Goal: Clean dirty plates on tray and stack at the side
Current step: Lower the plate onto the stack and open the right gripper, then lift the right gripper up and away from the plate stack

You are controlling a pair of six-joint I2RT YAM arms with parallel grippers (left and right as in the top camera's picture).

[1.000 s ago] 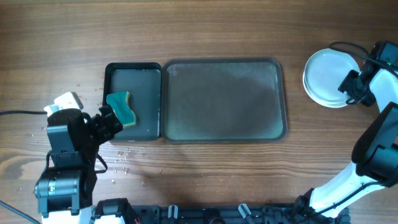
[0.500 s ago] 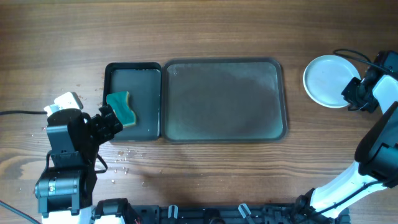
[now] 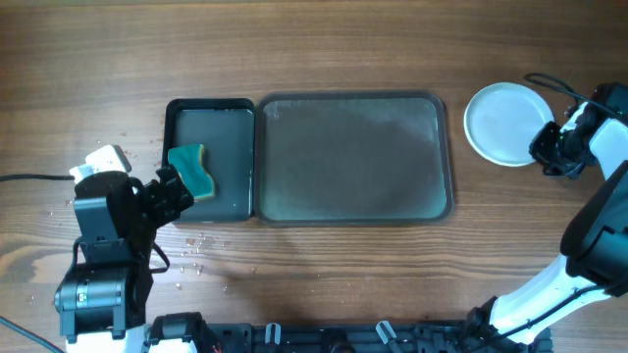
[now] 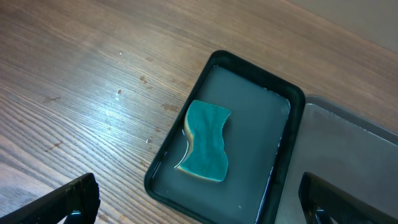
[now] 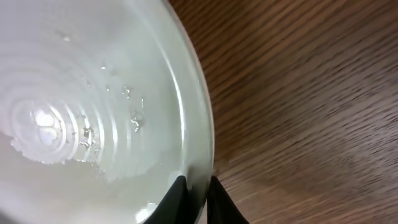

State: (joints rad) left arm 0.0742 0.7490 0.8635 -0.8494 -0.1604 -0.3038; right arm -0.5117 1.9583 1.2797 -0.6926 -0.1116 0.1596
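- The wood-grain tabletop [image 3: 314, 49] is the stacking place; on the overhead view only its right end holds crockery.
- The large grey tray [image 3: 353, 95] lies in the middle and shows nothing on it; judging by this, no dirty plate is left there to fetch.
- The small black tray [image 3: 231, 137] touches the big one's left edge; it looks wet inside.
- One white plate [image 3: 500, 123] sits on the bare wood, right of the grey tray and apart from it; whether others lie under it, I cannot tell; its face [image 5: 81, 93] shows droplets and no black smear, so it appears cleaned.
- The teal sponge [image 3: 190, 172] lies in the black tray near its left wall, untouched.
- The right gripper [image 3: 543, 147] pinches the plate's right rim, jaws narrow on either side of the edge [image 5: 194, 190].
- The left gripper [image 3: 177, 193] hovers by the sponge, jaws wide, holding nothing.
- Judgement: the task seems near its end; letting go of this plate is what is left.
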